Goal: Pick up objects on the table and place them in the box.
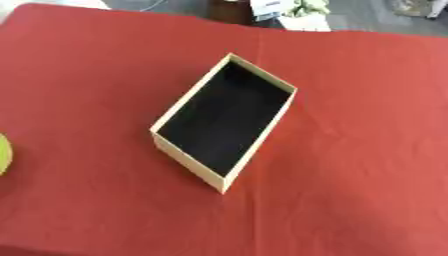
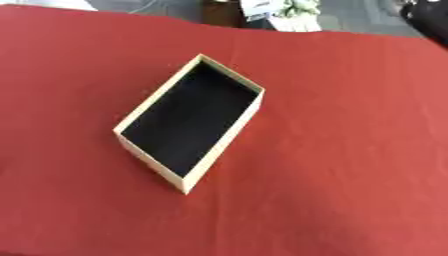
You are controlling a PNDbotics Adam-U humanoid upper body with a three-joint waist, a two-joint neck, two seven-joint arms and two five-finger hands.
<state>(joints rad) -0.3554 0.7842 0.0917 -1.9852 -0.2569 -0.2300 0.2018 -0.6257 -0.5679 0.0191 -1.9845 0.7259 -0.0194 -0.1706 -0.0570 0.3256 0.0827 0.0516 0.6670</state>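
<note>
A box [image 1: 187,161] sits near the middle of the table, turned at an angle so that one corner points toward the robot and the opposite corner points away. Its walls are pale tan and its inside is black; nothing can be made out lying in it. The box is open at the top and rests flat on a red cloth [image 1: 350,150] that covers the whole table and shows soft creases to the right of the box.

At the left edge of the left eye view, well apart from the box, a small part of a yellow-green rounded thing [image 1: 3,154] shows on the cloth; the rest of it is cut off, and it does not appear in the right eye view.

Neither of the robot's hands shows in either view, so their state cannot be told.

Beyond the far edge of the table some pale clutter [image 1: 293,12] lies on a grey floor, too blurred to make out.
</note>
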